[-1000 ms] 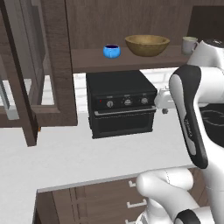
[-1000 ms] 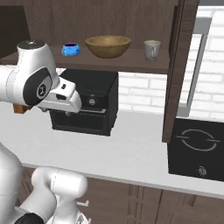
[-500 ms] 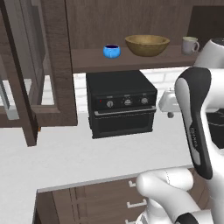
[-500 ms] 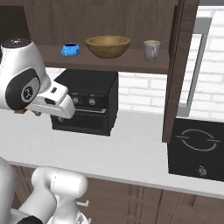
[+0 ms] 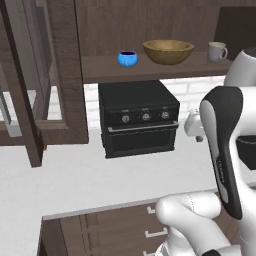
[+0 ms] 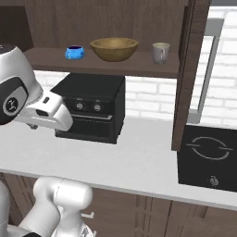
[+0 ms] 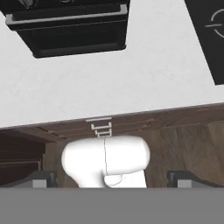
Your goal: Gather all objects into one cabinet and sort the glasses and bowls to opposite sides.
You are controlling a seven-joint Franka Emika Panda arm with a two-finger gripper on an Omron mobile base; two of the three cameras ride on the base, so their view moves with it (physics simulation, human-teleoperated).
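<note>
Blue bowl (image 5: 127,58), wooden bowl (image 5: 168,51), mug (image 5: 216,51) upright along cabinet shelf (image 5: 100,69).

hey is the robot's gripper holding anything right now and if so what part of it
Nothing is held. The gripper is open over the white counter and the drawer fronts, with no object between its fingertips.

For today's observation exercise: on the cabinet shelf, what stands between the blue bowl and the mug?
The wooden bowl stands between the blue bowl and the mug, clearest in the right base view.
</note>
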